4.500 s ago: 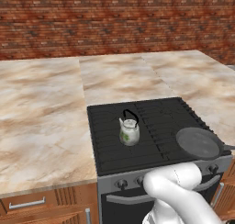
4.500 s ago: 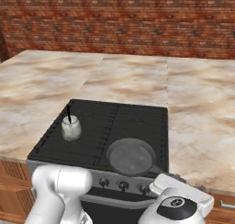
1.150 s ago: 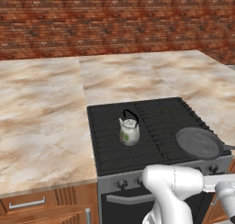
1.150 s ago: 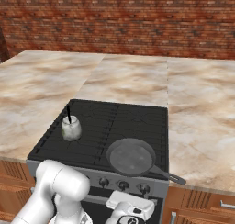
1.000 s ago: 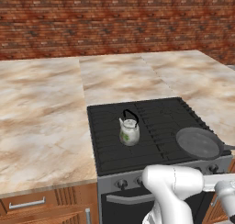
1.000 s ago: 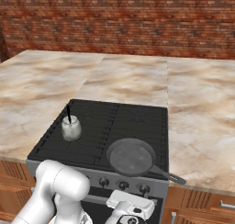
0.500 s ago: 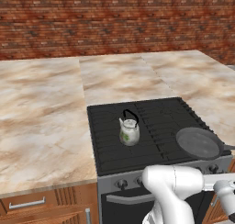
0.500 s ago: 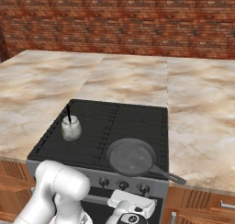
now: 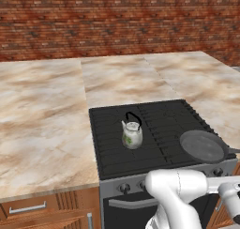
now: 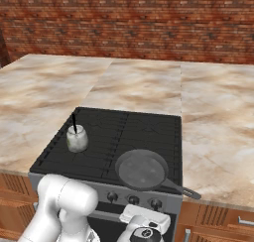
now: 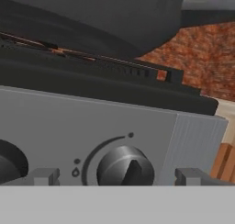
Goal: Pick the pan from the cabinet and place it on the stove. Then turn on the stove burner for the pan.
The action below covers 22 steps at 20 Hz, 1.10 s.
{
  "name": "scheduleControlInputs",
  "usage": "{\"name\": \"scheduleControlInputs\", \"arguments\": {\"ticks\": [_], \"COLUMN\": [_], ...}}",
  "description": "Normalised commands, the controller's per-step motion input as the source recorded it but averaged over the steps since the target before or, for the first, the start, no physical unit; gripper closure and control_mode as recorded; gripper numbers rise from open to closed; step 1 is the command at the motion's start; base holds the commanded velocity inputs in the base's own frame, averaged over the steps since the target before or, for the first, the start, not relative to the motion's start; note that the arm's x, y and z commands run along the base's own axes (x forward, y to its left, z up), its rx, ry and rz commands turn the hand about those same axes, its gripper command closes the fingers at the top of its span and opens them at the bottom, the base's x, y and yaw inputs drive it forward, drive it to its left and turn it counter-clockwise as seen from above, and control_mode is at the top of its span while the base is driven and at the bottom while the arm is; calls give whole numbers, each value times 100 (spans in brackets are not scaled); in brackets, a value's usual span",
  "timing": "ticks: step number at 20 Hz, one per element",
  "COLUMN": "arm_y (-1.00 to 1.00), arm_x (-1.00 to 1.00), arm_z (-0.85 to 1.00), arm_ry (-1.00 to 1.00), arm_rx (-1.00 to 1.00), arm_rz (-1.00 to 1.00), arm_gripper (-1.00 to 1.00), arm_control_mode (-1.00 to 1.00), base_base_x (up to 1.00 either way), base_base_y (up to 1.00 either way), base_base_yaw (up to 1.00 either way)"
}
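Hand view: claw point(image 11: 118, 176) unmoved, spread.

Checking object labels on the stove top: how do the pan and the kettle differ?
Shape: the pan is wide, round and shallow; the kettle is small and taller for its width.
Colour: the pan is dark grey, the kettle whitish.
Handle: the pan's is long and straight, poking past the front right edge of the stove; the kettle's is a black hoop standing over its top.
Place: pan front right, kettle on the left half.
Both sit upright on the black grate.
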Motion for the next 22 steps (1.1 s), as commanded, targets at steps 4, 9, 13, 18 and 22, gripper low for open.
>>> {"name": "scheduleControlInputs", "arguments": {"ticks": [4, 9, 13, 18, 22], "arm_y": [-20, -16, -4, 0, 0], "arm_x": [0, 0, 0, 6, 11], "arm_z": [-12, -13, -15, -23, -13], "arm_ry": [-2, -1, 0, 0, 0], "arm_rx": [0, 0, 0, 0, 0], "arm_rz": [4, 4, 4, 4, 6], "arm_gripper": [-100, -100, -100, 100, 100], "arm_control_mode": [-100, -100, -100, -100, -100], "base_base_x": [0, 0, 0, 0, 0], "base_base_y": [0, 0, 0, 0, 0], "base_base_yaw": [0, 0, 0, 0, 0]}}
